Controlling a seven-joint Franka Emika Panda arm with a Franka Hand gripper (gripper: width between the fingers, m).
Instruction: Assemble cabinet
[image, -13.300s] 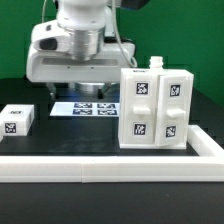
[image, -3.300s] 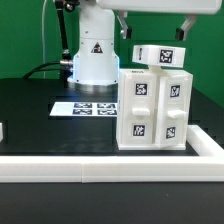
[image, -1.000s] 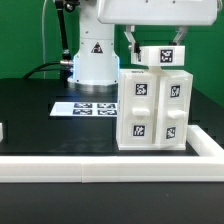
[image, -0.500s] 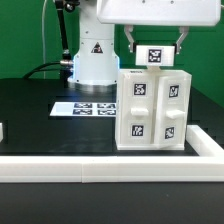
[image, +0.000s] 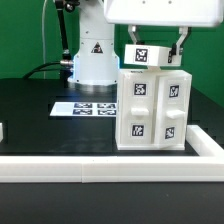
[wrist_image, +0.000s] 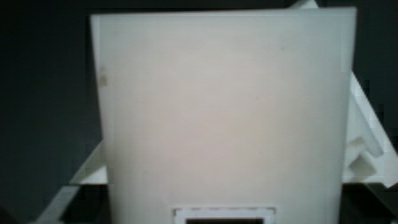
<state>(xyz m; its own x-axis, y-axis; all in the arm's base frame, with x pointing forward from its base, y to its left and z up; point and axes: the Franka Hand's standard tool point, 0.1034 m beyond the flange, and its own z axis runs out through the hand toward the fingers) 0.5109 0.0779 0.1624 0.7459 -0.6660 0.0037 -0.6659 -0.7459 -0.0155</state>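
The white cabinet body (image: 153, 108) stands upright at the exterior view's right, its two front doors bearing several black-and-white tags. My gripper (image: 153, 50) hangs directly above it, shut on a white tagged top panel (image: 150, 56) that sits at the body's top edge; I cannot tell whether the two touch. In the wrist view the white panel (wrist_image: 217, 110) fills nearly the whole picture, with a tag edge at one border. My fingertips (image: 181, 40) show at the panel's sides.
The marker board (image: 86, 107) lies on the black table behind the cabinet's left side. A long low white border rail (image: 110, 166) runs along the front and up the right. A small white part (image: 2, 130) lies at the left edge. The robot base (image: 93, 55) stands behind.
My gripper has brought the panel from the small block's spot at the left over the cabinet, shifted it right and raised it to the cabinet's top.
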